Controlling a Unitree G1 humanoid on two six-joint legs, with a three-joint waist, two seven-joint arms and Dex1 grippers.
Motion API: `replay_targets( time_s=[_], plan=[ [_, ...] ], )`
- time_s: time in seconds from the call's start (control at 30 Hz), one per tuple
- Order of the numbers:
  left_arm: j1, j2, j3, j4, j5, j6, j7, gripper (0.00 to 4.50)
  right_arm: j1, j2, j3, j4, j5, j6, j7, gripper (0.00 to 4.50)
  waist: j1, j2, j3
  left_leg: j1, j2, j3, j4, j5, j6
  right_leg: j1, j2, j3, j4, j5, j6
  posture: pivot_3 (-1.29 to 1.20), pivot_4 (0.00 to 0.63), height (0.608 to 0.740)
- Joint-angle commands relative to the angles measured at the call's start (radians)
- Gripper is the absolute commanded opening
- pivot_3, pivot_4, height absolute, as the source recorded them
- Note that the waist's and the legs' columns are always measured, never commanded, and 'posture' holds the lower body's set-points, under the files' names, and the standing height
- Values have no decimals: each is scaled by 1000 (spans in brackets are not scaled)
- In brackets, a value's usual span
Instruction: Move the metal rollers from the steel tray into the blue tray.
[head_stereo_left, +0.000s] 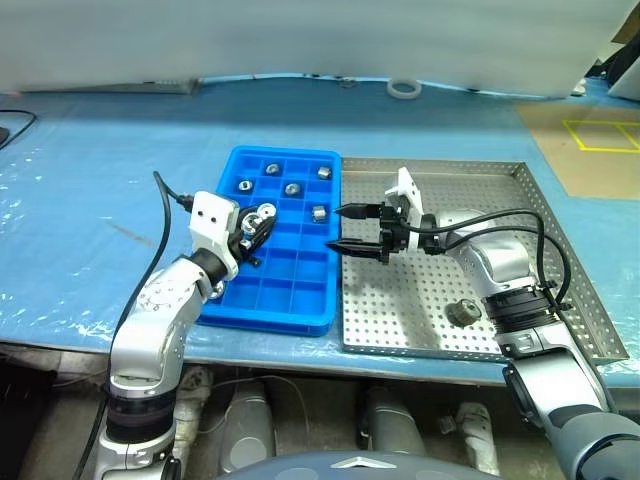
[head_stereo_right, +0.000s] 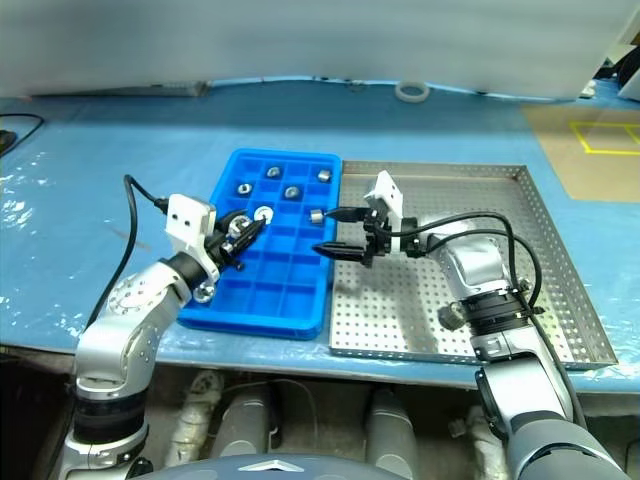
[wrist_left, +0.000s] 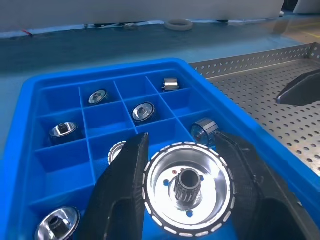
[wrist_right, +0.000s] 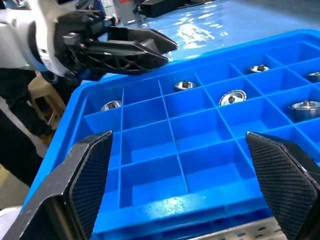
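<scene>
From the head camera I see my left gripper over the blue tray, fingers clamped on a metal roller; my right gripper points at the tray from over the steel tray, fingers spread wide and empty. One roller lies on the steel beside my right arm. Left wrist: more rollers fill compartments beyond my fingers. Blue-covered desk underneath.
</scene>
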Motion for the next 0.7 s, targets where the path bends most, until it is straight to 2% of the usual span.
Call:
replay_targets(
  time_s=[0.03, 0.23, 0.57, 0.7],
  plan=[
    [51, 19, 15, -91, -23, 34, 30, 1712, -20, 8, -6, 3, -7, -26, 22, 4500, 0, 0, 0, 1, 0, 0, -2, 1, -1, 0, 0, 0, 0, 0, 0, 62, 150, 740],
    [135, 57, -7, -66, 10, 32, 71, 1712, -19, 23, -9, 14, -24, -34, 25, 4500, 1, 0, 0, 6, 5, -1, -15, 7, -12, -1, 3, -1, 0, -1, 1, 65, 150, 740],
    [142, 70, -40, -26, 11, 35, 90, 1712, -5, 21, -22, 15, -39, -42, 18, 4500, 1, 0, 0, 6, 9, -1, -16, 8, -13, -2, 11, 0, 0, -1, 0, 43, 150, 740],
    [148, 77, -44, -10, 18, 26, 94, 3025, 5, 17, -26, 12, -43, -47, 15, 4500, 0, 0, 0, 6, 12, -1, -16, 9, -15, -2, 14, 0, 0, -1, 0, 33, 150, 740]
  ],
)
